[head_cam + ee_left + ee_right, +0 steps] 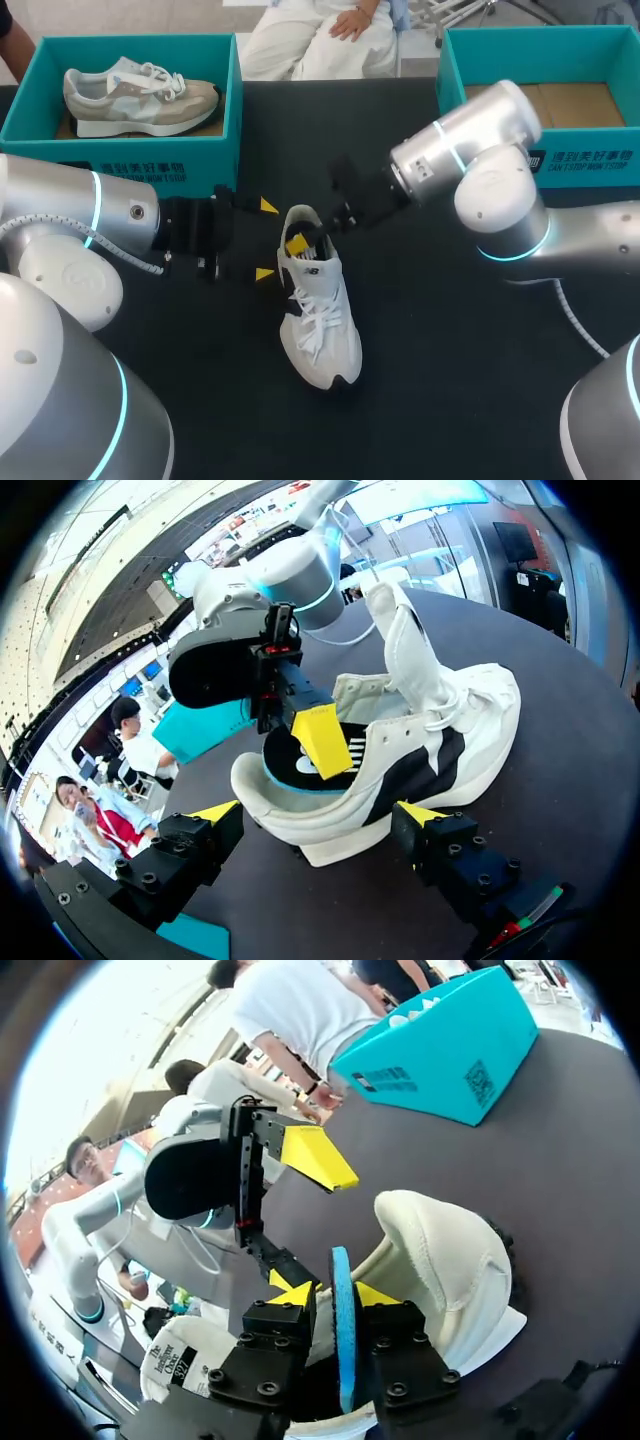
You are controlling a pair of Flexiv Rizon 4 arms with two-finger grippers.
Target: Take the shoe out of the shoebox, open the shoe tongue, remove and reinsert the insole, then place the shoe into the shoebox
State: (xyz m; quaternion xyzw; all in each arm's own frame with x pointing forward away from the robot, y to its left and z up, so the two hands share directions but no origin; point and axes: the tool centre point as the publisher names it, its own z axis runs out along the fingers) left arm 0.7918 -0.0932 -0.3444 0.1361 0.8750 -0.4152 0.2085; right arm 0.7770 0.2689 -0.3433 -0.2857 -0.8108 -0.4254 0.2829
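Right wrist view, closest in: my right pincer is slightly open around the blue insole. One finger is on each side, and the insole stands on edge between them inside the shoe's heel opening. The white shoe stands on its sole near the middle of the dark table, toe toward me and heel away. Its tongue is pulled up and stands above the laces. My left pincer comes in from the side with its fingers wide apart. Its yellow tips are just beside the shoe's heel end and are not closed on anything. At the far edge of the table sit two teal boxes. The left box holds a second shoe, grey and white, lying lengthwise. The right box shows its brown cardboard floor.
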